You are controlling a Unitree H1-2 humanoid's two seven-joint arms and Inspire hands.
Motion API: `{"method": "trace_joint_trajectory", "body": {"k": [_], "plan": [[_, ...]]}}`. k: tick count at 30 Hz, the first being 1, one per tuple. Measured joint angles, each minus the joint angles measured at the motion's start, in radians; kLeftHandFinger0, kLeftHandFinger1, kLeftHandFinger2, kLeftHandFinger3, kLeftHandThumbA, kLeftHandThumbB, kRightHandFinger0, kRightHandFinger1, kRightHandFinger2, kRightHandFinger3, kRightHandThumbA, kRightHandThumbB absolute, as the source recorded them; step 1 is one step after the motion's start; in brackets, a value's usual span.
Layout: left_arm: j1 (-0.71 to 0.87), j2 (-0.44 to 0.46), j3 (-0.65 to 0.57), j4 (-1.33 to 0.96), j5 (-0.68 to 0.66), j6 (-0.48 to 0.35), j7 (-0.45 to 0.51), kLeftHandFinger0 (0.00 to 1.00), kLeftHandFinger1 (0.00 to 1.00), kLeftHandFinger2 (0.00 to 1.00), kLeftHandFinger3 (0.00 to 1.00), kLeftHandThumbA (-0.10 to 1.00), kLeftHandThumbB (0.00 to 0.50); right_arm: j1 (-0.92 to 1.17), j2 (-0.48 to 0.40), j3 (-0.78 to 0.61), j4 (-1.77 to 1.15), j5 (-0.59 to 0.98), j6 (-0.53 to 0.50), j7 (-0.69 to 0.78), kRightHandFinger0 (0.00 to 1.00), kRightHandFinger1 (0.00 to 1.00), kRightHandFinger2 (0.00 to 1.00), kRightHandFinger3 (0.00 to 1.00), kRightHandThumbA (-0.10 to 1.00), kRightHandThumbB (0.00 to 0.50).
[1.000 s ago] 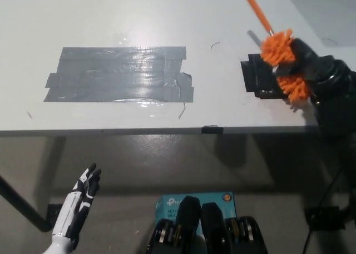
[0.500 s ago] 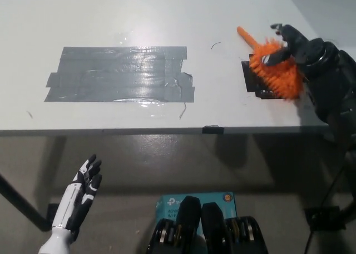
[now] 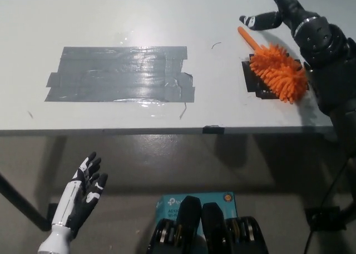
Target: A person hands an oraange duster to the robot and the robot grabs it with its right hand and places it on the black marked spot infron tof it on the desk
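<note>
Lifting my empty, spread right hand (image 3: 278,12) straight up clears the orange duster (image 3: 276,72) lying on the black mark (image 3: 253,80); my left hand (image 3: 80,194) hangs open below the desk (image 3: 111,15).

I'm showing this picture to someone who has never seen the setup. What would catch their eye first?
The bright orange duster lies on the black marked spot at the white desk's right side, its handle pointing up-left. Just beyond it the black right hand is open and apart from it. A large patch of grey tape covers the desk's left-middle, and the white left hand rests open below the desk edge.
</note>
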Motion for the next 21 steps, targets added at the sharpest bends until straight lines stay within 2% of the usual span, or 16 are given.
{"method": "trace_joint_trajectory", "body": {"k": [2,3,5,7,8,16,19,21], "plan": [[-0.009,0.000,0.000,0.002,0.000,0.002,0.000,1.00,1.00,1.00,1.00,0.92,0.171,0.021,-0.014,-0.005,-0.063,0.004,0.002,0.002,1.00,1.00,1.00,1.00,0.88,0.393],[-0.013,0.000,-0.001,0.005,0.000,0.004,0.000,1.00,1.00,1.00,1.00,0.96,0.169,0.046,-0.021,-0.011,-0.123,0.009,0.004,0.005,1.00,1.00,1.00,1.00,0.92,0.404],[-0.018,-0.001,-0.003,0.012,0.000,0.006,0.000,1.00,1.00,1.00,1.00,1.00,0.154,0.090,-0.029,-0.020,-0.196,0.015,0.008,0.009,1.00,1.00,1.00,1.00,0.96,0.389],[-0.024,-0.001,-0.003,0.018,-0.001,0.007,0.000,1.00,1.00,1.00,1.00,1.00,0.144,0.157,-0.035,-0.027,-0.279,0.019,0.014,0.015,1.00,1.00,1.00,1.00,0.96,0.371],[-0.025,-0.001,-0.003,0.019,-0.001,0.007,0.000,1.00,1.00,1.00,1.00,0.99,0.138,0.175,-0.036,-0.029,-0.297,0.020,0.015,0.016,1.00,1.00,1.00,1.00,0.93,0.322],[-0.037,-0.001,-0.004,0.047,-0.006,0.016,-0.001,1.00,1.00,1.00,1.00,1.00,0.134,0.518,-0.037,-0.056,-0.581,0.049,0.031,0.022,1.00,1.00,1.00,1.00,0.87,0.278],[-0.043,-0.001,-0.004,0.050,-0.008,0.018,-0.001,1.00,1.00,1.00,1.00,1.00,0.148,0.631,-0.032,-0.057,-0.665,0.055,0.033,0.022,1.00,1.00,1.00,1.00,0.87,0.225],[-0.047,-0.001,-0.004,0.052,-0.010,0.020,-0.001,1.00,1.00,1.00,1.00,1.00,0.143,0.729,-0.022,-0.057,-0.739,0.059,0.035,0.022,1.00,1.00,1.00,1.00,0.87,0.232]]}}
